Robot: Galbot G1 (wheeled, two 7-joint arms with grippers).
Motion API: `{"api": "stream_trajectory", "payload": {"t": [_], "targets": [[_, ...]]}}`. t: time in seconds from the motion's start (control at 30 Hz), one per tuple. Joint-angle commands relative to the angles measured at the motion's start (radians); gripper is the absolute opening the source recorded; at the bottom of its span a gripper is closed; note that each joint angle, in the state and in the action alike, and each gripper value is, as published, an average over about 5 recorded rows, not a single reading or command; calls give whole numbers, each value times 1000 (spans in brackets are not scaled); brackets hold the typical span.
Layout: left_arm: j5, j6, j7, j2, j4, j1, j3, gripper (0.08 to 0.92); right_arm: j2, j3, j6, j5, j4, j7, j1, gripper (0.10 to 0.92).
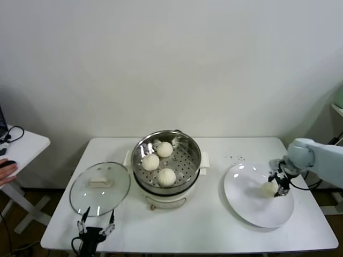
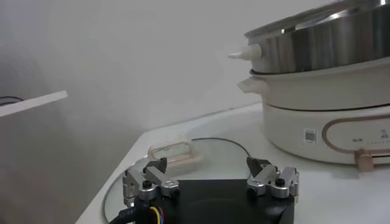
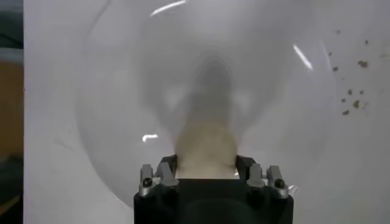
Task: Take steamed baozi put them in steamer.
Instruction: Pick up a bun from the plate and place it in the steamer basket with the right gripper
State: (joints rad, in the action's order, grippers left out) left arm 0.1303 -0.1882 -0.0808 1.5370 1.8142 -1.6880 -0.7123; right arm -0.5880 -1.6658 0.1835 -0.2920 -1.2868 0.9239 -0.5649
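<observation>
White surface carries the steamer (image 1: pixel 167 166) with three baozi inside, while the right gripper (image 1: pixel 276 184) fingers (image 3: pixel 159 172) close around the fourth baozi (image 1: pixel 268 188) on the plate (image 1: pixel 252 206), and the left gripper (image 1: pixel 95 225) waits wide beside the lid (image 1: pixel 99 188).

— Inspector, what can't be made out?

— The steamer (image 2: pixel 323 91) runs off the left wrist view's edge; its basket floor is hidden there. The right gripper (image 3: pixel 207 173) covers the near side of the bun (image 3: pixel 206 146), which is blurred.

— Anything else?

— The specks (image 1: pixel 236 158) on the table (image 1: pixel 214 225) are too small to identify. A hand (image 1: pixel 5 172) is cut off by the head view's edge.
</observation>
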Motion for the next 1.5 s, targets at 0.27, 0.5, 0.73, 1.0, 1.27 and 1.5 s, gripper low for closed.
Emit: {"api": "stream_trajectory", "payload": {"t": [0.27,0.5,0.73,1.0,1.27,1.5], "targets": [[-2,2,-1,1,-2,6,6,823,-231,-310,57,-470,-227,83,-685,636],[-3,2,-2,1,-9,13,4,823,-347,-124,109,-514,-202,52,-573,636],[-10,1,-2,2,-10,18,2,823,-456,3,148,-493,-152,6,-425,636],[-12,0,-2,2,-11,18,2,823,-537,55,176,-436,-118,-38,-283,636],[-14,-1,-2,-2,-8,15,0,823,-595,92,179,-337,-24,-61,-147,636],[-20,-1,-2,-5,-7,16,-4,823,-629,108,176,-303,46,-68,-74,637]]}}
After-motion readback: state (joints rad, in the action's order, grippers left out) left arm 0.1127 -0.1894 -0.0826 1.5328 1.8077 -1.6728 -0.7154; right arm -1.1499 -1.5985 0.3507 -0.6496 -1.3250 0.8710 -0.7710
